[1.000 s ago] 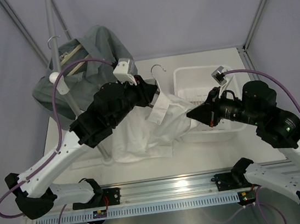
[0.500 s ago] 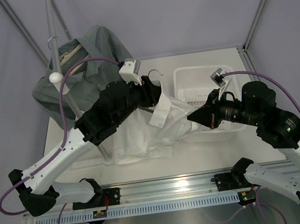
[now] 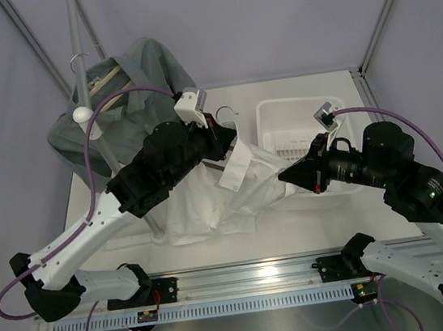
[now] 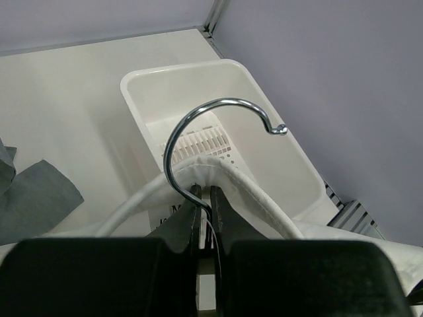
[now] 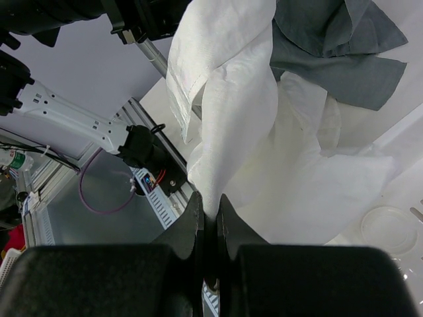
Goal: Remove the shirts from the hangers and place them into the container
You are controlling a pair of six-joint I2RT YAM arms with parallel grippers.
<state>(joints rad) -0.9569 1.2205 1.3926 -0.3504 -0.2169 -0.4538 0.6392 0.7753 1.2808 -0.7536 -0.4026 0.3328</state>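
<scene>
My left pincer (image 4: 205, 210) is clamped on the hanger (image 4: 221, 101) at its wire neck. My right pincer (image 5: 210, 210) pinches the white shirt (image 5: 231, 112), which is stretched left-to-right between them. The basket (image 4: 188, 67) sits just beyond, on my right (right arm nearer).

Plain lavender-grey walls (image 3: 268, 20), 2 slanting aluminium frame posts (image 3: 382, 14) at the far corners, white desk (image 3: 296, 233) under even light, slotted metal rail (image 3: 252, 274) along its near edge
</scene>
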